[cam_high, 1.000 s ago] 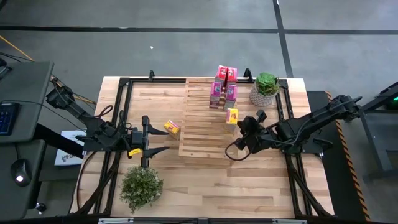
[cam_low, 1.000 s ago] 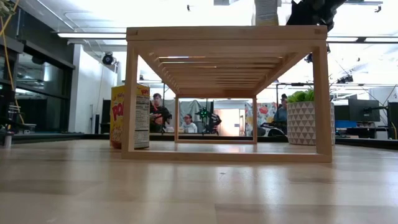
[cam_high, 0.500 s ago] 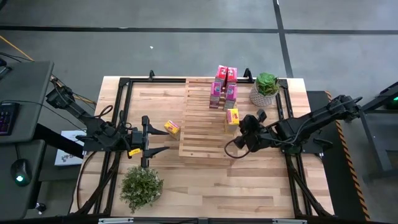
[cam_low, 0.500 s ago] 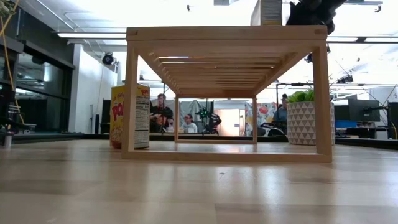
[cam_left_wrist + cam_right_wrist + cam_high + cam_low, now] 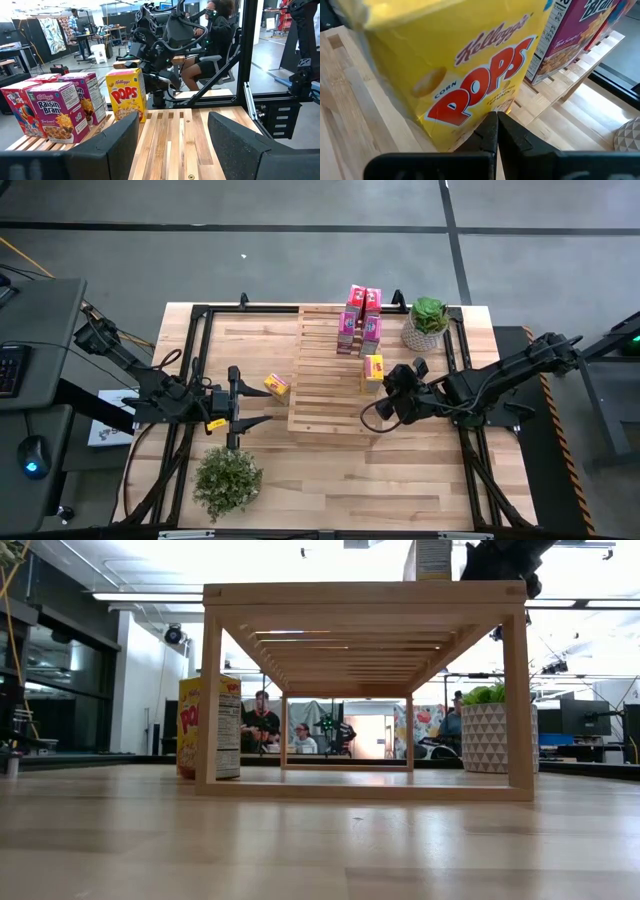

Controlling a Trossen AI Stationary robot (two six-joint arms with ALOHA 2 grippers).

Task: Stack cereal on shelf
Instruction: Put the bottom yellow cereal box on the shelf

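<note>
Where slats end, plank table (office beyond)

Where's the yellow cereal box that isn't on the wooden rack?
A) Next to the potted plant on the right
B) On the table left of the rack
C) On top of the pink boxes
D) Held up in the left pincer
B: in the high view the yellow box lies on the table just left of the rack, ahead of the open left pincer, touching nothing.

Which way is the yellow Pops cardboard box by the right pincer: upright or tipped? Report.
Upright: the yellow Pops cardboard box stands on its base on the pale slatted wooden shelf, logo level.
</note>
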